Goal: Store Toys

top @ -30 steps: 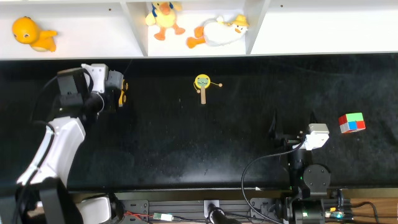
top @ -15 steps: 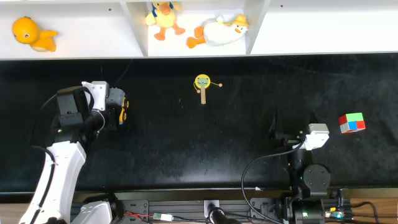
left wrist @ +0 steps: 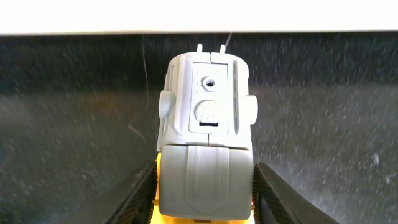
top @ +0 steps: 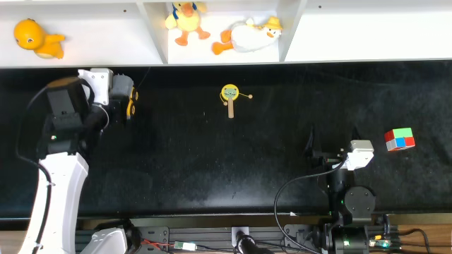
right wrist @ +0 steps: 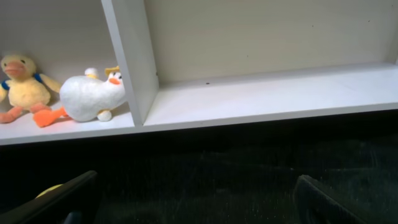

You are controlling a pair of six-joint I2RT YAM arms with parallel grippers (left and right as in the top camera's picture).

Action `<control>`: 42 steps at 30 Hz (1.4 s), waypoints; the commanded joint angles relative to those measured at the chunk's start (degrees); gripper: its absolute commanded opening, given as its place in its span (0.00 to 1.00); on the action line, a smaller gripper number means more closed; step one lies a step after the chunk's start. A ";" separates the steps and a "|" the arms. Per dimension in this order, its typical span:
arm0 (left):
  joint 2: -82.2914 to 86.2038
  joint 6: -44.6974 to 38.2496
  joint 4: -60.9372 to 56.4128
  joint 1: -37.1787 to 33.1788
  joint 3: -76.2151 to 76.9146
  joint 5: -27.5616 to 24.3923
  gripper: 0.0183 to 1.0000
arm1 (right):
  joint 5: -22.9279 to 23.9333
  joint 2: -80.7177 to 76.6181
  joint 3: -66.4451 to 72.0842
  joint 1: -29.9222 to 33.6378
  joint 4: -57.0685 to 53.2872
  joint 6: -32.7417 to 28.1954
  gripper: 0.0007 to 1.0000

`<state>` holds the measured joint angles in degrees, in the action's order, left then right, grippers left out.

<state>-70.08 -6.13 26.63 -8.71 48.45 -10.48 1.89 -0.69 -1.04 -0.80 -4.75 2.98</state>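
Shelving (top: 157, 28) runs white along the top edge of the overhead frame and is split into bays, with the black table (top: 212, 169) filling everything below it. Judging by the task, the step in hand is carrying a toy to a bay. To do it well, the left arm at the frame's left should lift enough that the toy clears the shelf's front lip. It should then go in level and set the toy on bare floor beside the orange duck (top: 37, 37) in the upper-left bay, not on top of it, and let go only once the toy is resting. The left gripper (top: 121, 99) sits in the upper left of the overhead frame, just below the shelf edge, and is clamped on the grey-and-yellow toy vehicle (left wrist: 208, 118). In the wrist picture the toy stands up from the bottom centre between the two fingers (left wrist: 144, 190), held by its yellow lower part with its grey body pointing at the white shelf front ahead. I cannot tell whether it hangs clear of the table. The right gripper (top: 332, 144) is parked at the lower right, fingers spread and holding nothing. Two toys lie loose on the table — a small rattle drum (top: 230, 95) at upper centre and a coloured cube (top: 399, 139) at the right.
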 commanded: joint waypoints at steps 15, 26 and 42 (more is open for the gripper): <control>-19.10 0.09 -0.35 1.20 24.94 -2.12 0.24 | -0.15 0.48 0.76 0.09 0.28 0.24 1.00; -30.47 0.24 -3.21 1.40 33.83 -2.10 0.25 | -0.15 0.48 0.76 0.09 0.28 0.24 0.99; -32.74 0.20 -2.91 1.40 33.00 -2.08 1.00 | -0.15 0.48 0.76 0.09 0.28 0.24 1.00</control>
<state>-102.30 -5.93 23.53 -7.49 80.73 -11.97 1.87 -0.69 -1.04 -0.78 -4.71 2.98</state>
